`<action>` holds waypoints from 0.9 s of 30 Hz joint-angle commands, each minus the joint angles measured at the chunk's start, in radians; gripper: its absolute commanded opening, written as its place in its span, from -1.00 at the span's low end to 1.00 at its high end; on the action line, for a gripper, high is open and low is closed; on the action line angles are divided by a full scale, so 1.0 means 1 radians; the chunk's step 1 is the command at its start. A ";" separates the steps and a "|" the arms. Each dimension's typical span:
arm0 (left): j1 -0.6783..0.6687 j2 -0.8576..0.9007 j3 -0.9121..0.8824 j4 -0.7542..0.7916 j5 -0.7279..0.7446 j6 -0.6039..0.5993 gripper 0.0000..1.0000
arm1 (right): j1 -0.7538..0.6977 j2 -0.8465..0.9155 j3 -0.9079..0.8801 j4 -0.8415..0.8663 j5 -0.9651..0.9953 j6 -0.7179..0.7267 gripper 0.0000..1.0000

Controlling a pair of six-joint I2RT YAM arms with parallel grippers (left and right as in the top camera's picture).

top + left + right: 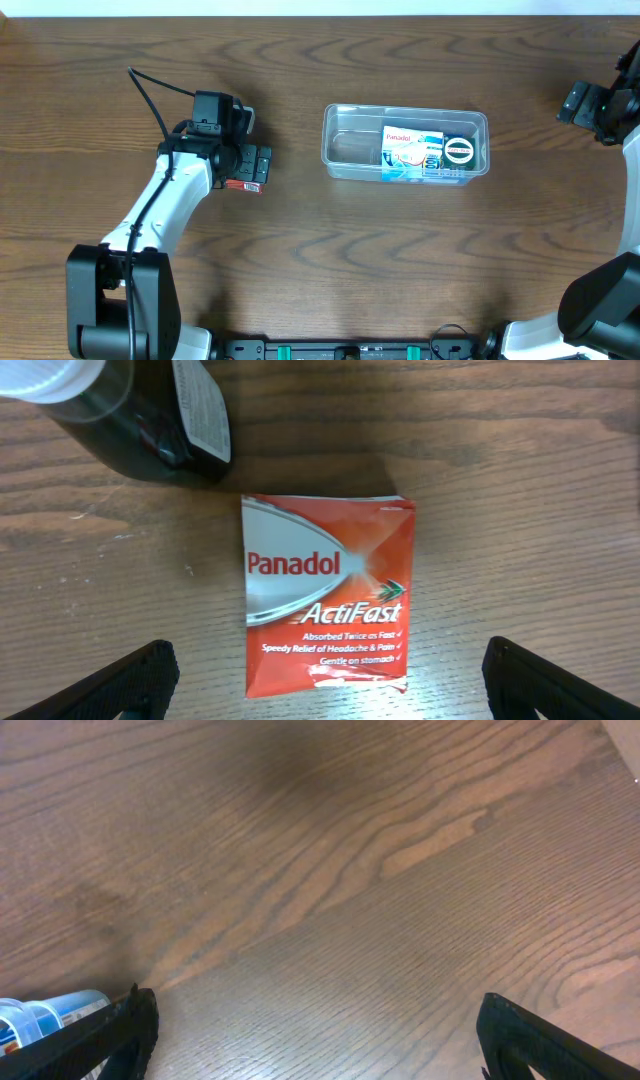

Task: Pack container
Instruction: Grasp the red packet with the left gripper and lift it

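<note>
The clear plastic container (350, 150) stands right of the table's middle. Inside it lie a blue-and-white Panadol packet (410, 152) and a round dark-lidded item (459, 151). My left gripper (247, 163) is open and hovers over a red Panadol ActiFast sachet (325, 595) lying flat on the wood, its edge showing in the overhead view (243, 186). The open fingers (330, 675) flank the sachet's near end without touching it. My right gripper (598, 104) is open and empty (315, 1030) at the far right, away from the container.
A dark bottle with a white cap (140, 420) lies just beyond the red sachet in the left wrist view. A blue-and-clear corner (40, 1015) shows at the lower left of the right wrist view. Bare wooden tabletop (330, 260) surrounds the container.
</note>
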 commanded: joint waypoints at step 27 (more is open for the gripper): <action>0.000 0.198 -0.011 0.060 0.006 0.018 0.96 | -0.007 0.002 -0.001 0.001 0.003 0.011 0.99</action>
